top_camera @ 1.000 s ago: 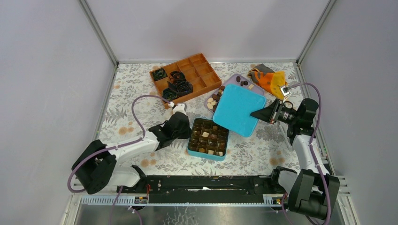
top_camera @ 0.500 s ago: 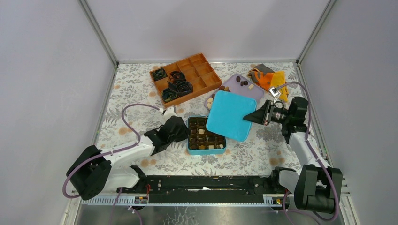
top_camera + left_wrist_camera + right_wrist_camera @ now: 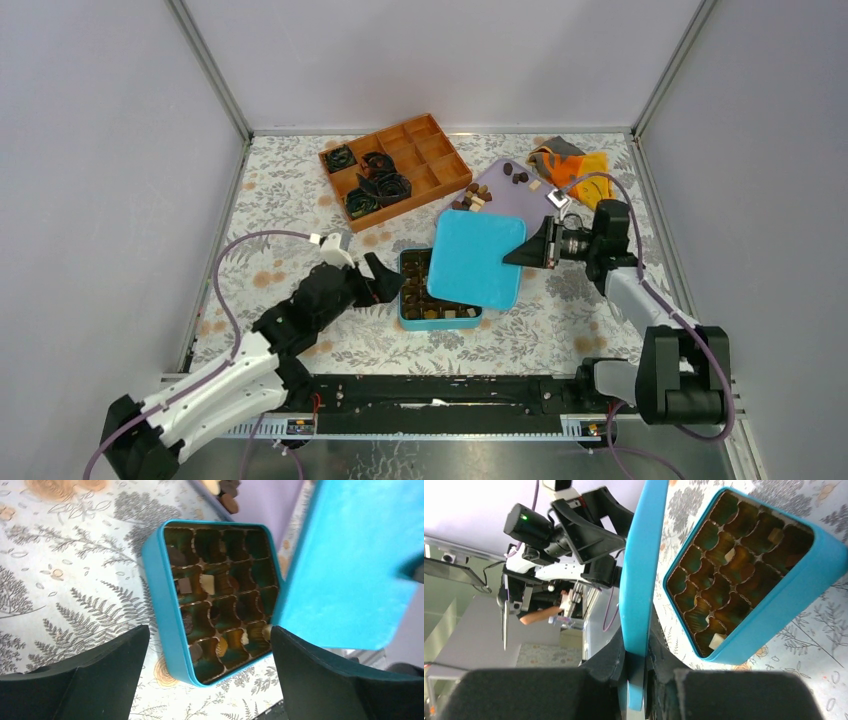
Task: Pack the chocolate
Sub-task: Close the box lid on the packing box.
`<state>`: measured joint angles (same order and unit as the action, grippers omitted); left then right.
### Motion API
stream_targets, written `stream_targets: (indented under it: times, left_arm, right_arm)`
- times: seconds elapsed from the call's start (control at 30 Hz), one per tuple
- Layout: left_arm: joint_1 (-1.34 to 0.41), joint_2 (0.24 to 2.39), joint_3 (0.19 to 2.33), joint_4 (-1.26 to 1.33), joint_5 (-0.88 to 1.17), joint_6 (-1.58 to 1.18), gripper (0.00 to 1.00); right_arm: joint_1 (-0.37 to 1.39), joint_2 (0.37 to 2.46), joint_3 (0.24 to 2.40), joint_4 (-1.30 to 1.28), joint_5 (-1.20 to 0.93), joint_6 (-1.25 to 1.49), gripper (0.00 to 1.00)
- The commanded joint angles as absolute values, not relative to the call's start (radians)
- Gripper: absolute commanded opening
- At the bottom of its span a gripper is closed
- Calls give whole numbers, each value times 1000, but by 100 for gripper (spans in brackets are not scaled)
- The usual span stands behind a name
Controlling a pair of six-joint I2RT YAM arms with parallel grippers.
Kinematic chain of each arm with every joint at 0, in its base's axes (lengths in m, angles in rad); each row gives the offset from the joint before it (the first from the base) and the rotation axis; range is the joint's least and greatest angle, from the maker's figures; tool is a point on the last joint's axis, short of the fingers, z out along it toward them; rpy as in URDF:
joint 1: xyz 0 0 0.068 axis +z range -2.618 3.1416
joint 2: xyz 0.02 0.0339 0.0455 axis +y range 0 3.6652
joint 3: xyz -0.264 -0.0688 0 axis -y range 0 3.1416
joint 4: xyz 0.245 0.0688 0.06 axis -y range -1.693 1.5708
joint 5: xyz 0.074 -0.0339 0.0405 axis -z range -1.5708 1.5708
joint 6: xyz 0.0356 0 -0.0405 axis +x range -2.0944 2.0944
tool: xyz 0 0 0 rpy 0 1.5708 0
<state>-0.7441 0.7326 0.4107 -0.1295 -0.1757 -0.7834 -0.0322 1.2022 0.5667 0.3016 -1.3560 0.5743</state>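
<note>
The blue box (image 3: 409, 318) stands open at mid-table, with small brown and cream chocolate pieces (image 3: 207, 584) in some cells of its gold liner. More chocolate (image 3: 470, 199) lies on the purple plate (image 3: 520, 199). My right gripper (image 3: 518, 256) is shut on the edge of the blue lid (image 3: 476, 258), which hangs tilted over the box's right half; the wrist view shows the lid (image 3: 639, 575) edge-on between the jaws. My left gripper (image 3: 388, 283) is open just left of the box, its fingers (image 3: 100, 672) spread wide and held higher than the box without touching it.
An orange divided tray (image 3: 433, 153) with black crinkled paper cups (image 3: 378, 184) sits at the back. An orange and grey cloth (image 3: 574, 167) lies at the back right. The enclosure walls stand on the left, the right and at the back.
My left gripper has opened and drawn back from the box's left side. The right gripper has carried the lid leftward, and it now covers part of the box.
</note>
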Motion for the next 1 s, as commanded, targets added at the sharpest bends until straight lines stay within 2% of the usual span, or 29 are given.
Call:
stream_targets:
  times: [0.0,0.37,0.67,0.97]
  left_arm:
    - [-729,622,385,-119,-87,-671,99]
    - [-683,557,340,-25,-5,-715,99]
    - [-667,578,295,46,-5,-738,99]
    - [-657,594,276,63,-23,-730,98]
  right_arm:
    - [68,1271,644,264,-1410,503,0]
    - [250,1472,730,307,-1371,528,0]
    - [292,1580,628,872,-1317,961,0]
    - [315,1664,648,842,-1297,936,0]
